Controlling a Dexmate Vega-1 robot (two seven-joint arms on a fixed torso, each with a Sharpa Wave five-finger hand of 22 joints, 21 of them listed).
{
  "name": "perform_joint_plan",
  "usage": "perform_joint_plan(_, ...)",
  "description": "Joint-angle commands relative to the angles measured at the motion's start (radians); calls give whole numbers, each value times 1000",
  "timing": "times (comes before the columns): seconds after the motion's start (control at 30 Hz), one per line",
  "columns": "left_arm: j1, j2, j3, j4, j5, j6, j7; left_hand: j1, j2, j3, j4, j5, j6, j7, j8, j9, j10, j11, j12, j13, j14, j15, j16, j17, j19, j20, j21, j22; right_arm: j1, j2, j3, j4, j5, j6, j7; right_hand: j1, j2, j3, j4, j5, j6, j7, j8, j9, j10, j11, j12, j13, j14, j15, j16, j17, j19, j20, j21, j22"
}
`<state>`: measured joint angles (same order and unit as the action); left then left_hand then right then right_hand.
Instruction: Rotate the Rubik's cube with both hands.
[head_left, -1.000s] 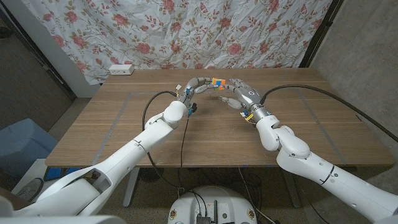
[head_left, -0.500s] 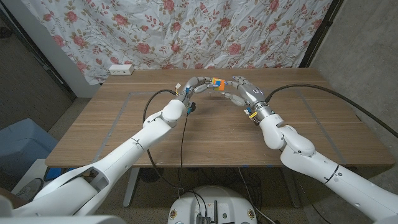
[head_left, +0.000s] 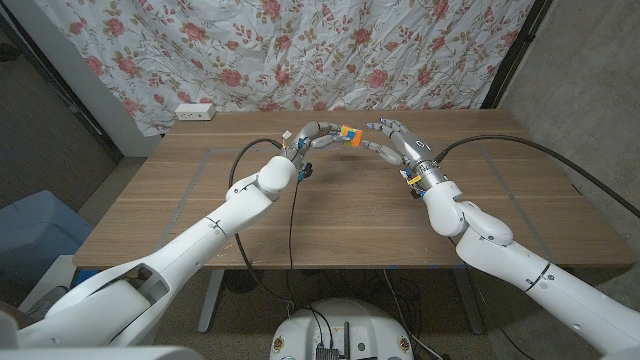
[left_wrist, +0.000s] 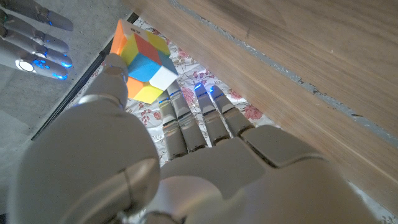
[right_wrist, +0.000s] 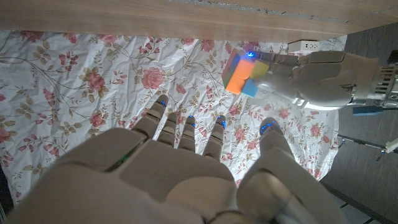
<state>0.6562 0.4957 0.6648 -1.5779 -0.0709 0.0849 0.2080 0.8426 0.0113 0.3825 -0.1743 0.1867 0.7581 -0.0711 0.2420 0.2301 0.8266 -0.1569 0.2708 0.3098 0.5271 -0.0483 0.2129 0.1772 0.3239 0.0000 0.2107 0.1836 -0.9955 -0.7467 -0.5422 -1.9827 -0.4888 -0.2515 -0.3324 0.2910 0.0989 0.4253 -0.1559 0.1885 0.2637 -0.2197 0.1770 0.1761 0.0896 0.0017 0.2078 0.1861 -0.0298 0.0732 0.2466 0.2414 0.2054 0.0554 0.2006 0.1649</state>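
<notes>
Left hand (head_left: 318, 136) gripping Rubik's cube (head_left: 349, 134); right hand (head_left: 392, 140) spread.

Even, soft light; wrist views blurred nearby.

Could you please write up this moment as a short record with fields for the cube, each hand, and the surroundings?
cube: Rubik's cube held above the wooden table
left hand: left hand grips the cube in its fingers
right hand: right hand beside the cube, fingers spread, apart from the cube
backdrop: floral curtain behind the table
other: white power strip at the table's far edge
</notes>
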Motion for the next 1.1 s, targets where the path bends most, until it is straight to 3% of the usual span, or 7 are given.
perform_joint_plan(0.03, -27, 44, 21, -40, 65, 45, -36, 3, 28, 1, 3, 6, 48, 12, 6, 6, 74, -66, 7, 2, 12, -122, -5, 1, 7, -3, 3, 2, -4, 8, 40, 32, 116, 60, -28, 2, -12, -3, -2, -1, -10, 1, -4, 1, 14, -1, 7, 3, 11, 2, 2, 3, 10, -2, 3, 3)
perform_joint_plan(0.63, -121, 129, 77, -64, 220, 62, -180, 3, 28, -1, 3, 6, 46, 11, 3, 6, 73, -66, 4, 3, 12, -121, -6, 1, 6, -3, 2, 2, -10, 28, 103, 88, 339, 167, -11, -14, -16, -13, 5, -7, -48, 1, -5, 0, 31, 2, 5, 2, 8, -22, -2, 0, 3, -16, -7, 3)
perform_joint_plan(1.1, -171, 179, 110, -95, 359, 66, -275, 1, 28, -3, 4, 6, 45, 7, 0, 7, 71, -66, 2, 4, 9, -123, -7, 1, 4, -2, 2, 2, 8, 32, 122, 127, 476, 204, 41, -38, -20, -25, 16, -13, -81, 7, -9, 0, 32, 12, -1, 2, 7, -13, -3, 1, -5, -13, -12, 3)
